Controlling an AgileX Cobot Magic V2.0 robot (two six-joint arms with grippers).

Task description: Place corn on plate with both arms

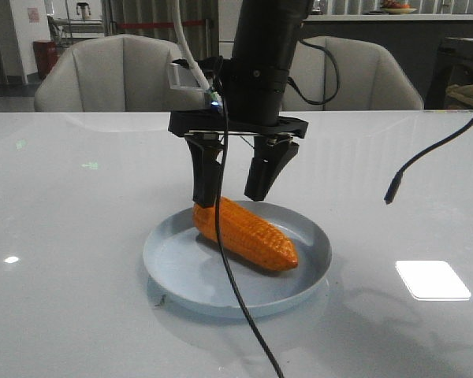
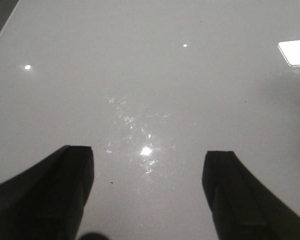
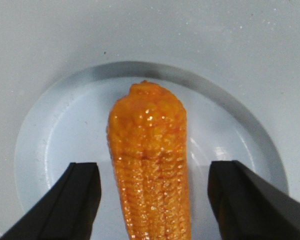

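One gripper (image 1: 241,191), the right one, is seen in the front view above the plate (image 1: 173,272), its fingers spread wide to either side of the corn (image 1: 244,235) and gripping nothing. The corn is laid inside the plate, tapered end toward the camera side. The left gripper (image 2: 147,197) is held wide open over the bare table (image 2: 150,75).
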